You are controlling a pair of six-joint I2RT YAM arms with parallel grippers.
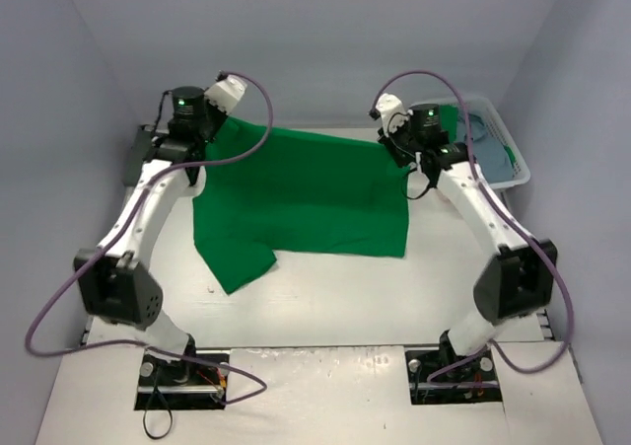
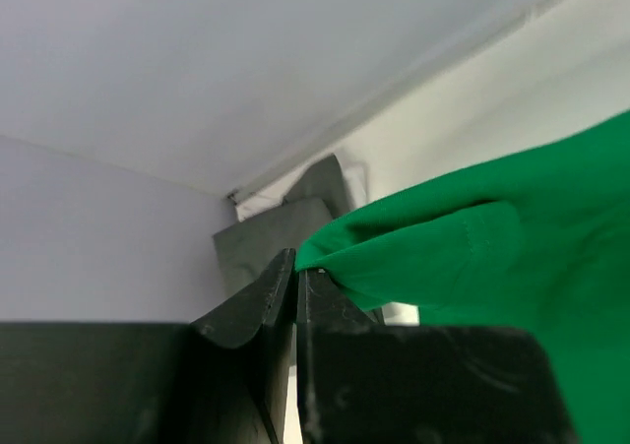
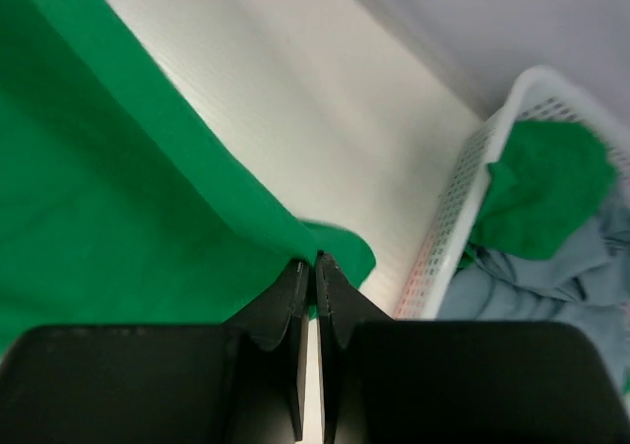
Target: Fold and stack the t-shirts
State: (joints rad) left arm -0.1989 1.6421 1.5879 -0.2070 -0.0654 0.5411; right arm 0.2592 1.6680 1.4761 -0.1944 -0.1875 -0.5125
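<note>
While both arms reach to the far side of the table (image 1: 325,297), the basket (image 3: 463,218) draws the eye first: white plastic lattice, standing just to the right of the right gripper (image 3: 313,264) and a little beyond its tips. A crumpled green cloth (image 3: 546,183) sits on top inside it, close to the wall nearest the jaws. Blue cloth (image 3: 561,286) is bunched below and beside it. I cannot tell whether either is a whole shirt.

A strip of bare tabletop separates the basket from the green shirt (image 1: 306,193). The right jaws are pressed together on that shirt's far right corner, where a small fold of hem bulges just past the tips. From there the cloth spreads away to their left.

The left gripper (image 2: 297,267) is likewise clamped, its tips nipping a fold at the shirt's other far corner. The fabric hangs off to the right of those jaws. Straight beyond them, against the foot of the back wall, lies a grey cloth (image 2: 261,239), folded or heaped, apart from the green one.

Seen from above, the shirt's far edge runs from one pair of jaws to the other. The rest lies on the table on the near side of both grippers, with one sleeve poking out at the near left. A purple cable (image 1: 268,110) from the left wrist loops over the corner beside the left jaws. The right forearm lies between the shirt and the basket.
</note>
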